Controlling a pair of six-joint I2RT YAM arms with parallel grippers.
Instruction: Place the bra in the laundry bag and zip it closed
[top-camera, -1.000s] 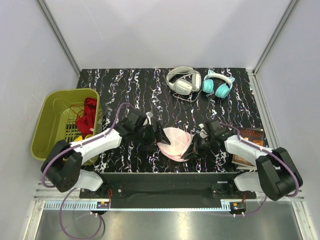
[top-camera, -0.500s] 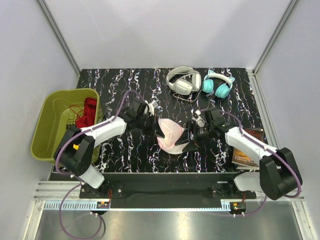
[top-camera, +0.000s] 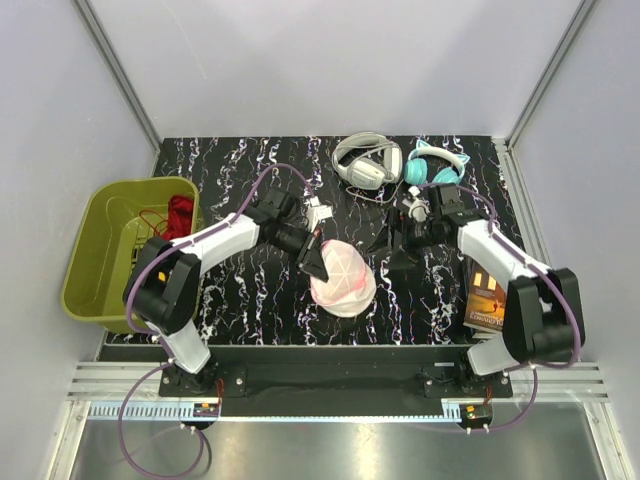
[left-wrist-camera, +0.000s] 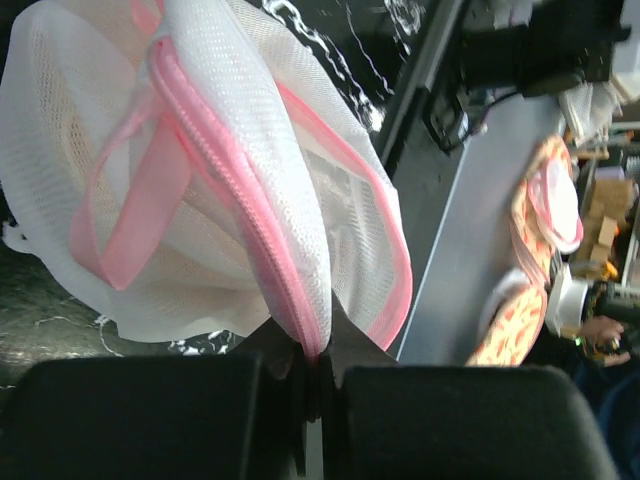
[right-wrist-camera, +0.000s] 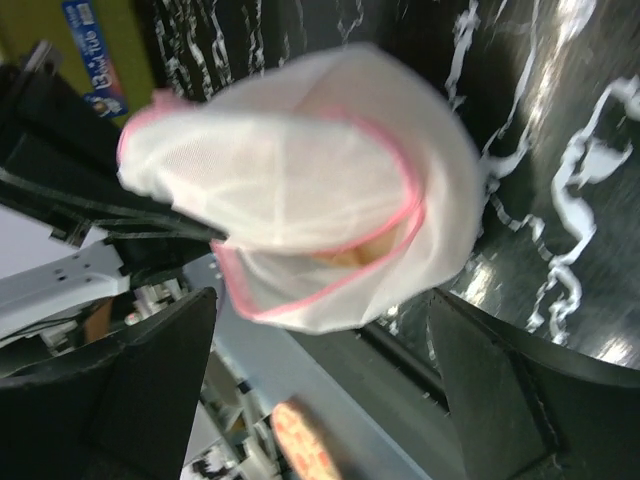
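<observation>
While in the left fingers (left-wrist-camera: 130, 420), laundry bag (top-camera: 342, 278) with bra (right-wrist-camera: 340, 256) inside.

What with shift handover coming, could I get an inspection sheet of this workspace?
Surface: black marbled table, no spills seen.
Job's things: laundry bag at mid-table; peach fabric, likely the bra, shows through its mesh; zip state unclear.
Clutter: white headphones, teal headphones, book, green basket holding a red garment.
Grippers: left gripper has its jaws shut on the bag's pink seam; right gripper open, apart from the bag.
Cables: purple cable loops free, no snag seen.
Surroundings: grey walls; a person, boxes and shelves beyond the table.
</observation>
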